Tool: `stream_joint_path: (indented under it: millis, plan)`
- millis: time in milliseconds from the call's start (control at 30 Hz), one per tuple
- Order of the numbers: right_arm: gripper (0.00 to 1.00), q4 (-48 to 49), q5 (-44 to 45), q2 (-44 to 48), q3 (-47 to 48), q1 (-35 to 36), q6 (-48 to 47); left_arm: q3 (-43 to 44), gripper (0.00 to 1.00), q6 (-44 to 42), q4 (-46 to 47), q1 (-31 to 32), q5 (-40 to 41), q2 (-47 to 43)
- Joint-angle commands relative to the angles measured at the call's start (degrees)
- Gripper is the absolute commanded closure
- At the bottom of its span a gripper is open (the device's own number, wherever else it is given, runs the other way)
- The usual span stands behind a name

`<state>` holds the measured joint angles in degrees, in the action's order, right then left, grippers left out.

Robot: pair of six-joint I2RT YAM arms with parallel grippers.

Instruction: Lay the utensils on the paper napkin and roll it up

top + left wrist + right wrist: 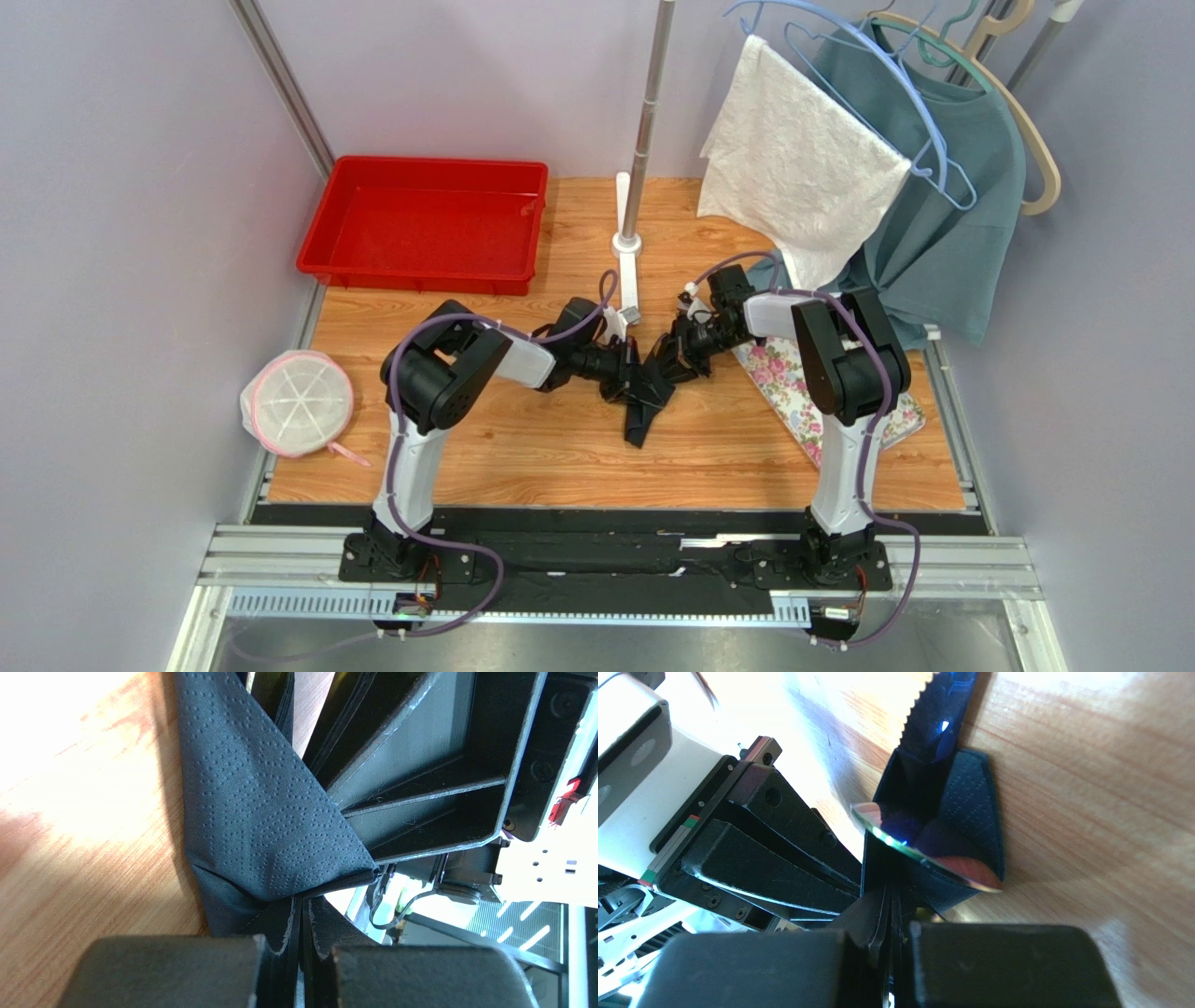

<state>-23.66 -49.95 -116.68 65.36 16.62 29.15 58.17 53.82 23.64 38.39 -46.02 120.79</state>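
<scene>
Pincers met on a half-wrapped bundle: left pincer (300,941) and right pincer (896,934) were each clenched on the napkin (267,826).
They gripped the black napkin tip to tip near the middle of the wooden surface (533,448), each pinching a gathered fold. The utensils (927,850) lay inside its folds. The right wrist view showed a serrated knife blade (945,721) poking out of one end and a shiny rounded edge, probably a spoon bowl, at the mouth of the fold. So the placing step looked done and the wrapping begun. The rolling itself seemed left to do, since the napkin sat as a loose, creased wedge with a wide flap, not a tight roll. How many utensils it held could not be told.
</scene>
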Motion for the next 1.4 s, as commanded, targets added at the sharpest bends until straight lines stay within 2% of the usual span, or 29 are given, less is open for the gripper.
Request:
stream_joint_path:
  millis: [0,267,367,500,733,767,867,1100,1133,1200,1367]
  plan:
    - [1.00,-4.45,12.34,-2.23,1.42,0.34,-4.09,-0.25,1.00,-3.63,-5.52,0.72,2.33,2.43]
    - [0.98,-20.35,17.34,0.93,13.47,-0.98,-15.15,-0.78,0.99,-4.78,-6.68,0.54,2.95,3.22]
    - [0.97,-22.92,17.87,2.07,16.02,-1.59,-17.10,-0.34,1.00,-5.66,-7.02,0.54,3.13,3.31]
    - [0.96,-23.54,15.07,2.16,17.08,-1.86,-16.67,0.54,1.00,-7.50,-8.95,0.54,3.92,3.22]
    - [0.80,-22.31,7.86,3.04,14.97,-2.38,-14.64,1.59,1.00,-12.16,-12.48,0.54,4.45,3.13]
    - [0.74,-21.87,6.98,3.13,14.71,-2.38,-14.38,1.59,1.00,-12.51,-12.82,0.54,4.53,3.13]
    - [0.64,-20.99,5.84,3.92,13.83,-2.65,-14.12,1.68,1.00,-13.92,-13.62,0.63,4.71,2.87]
    - [0.63,-20.11,4.69,3.92,12.95,-3.26,-13.06,1.59,1.00,-17.25,-14.76,0.63,4.71,2.26]
    - [0.56,-19.85,4.69,4.09,13.03,-3.44,-12.80,1.68,1.00,-17.70,-14.76,0.72,4.45,2.17]
    - [0.50,-19.32,4.78,4.01,13.12,-3.26,-12.27,1.86,1.00,-19.10,-15.46,0.72,4.18,2.08]
    - [0.48,-17.21,5.04,1.12,13.30,-3.26,-9.56,1.94,1.00,-21.04,-15.55,0.72,3.57,1.38]
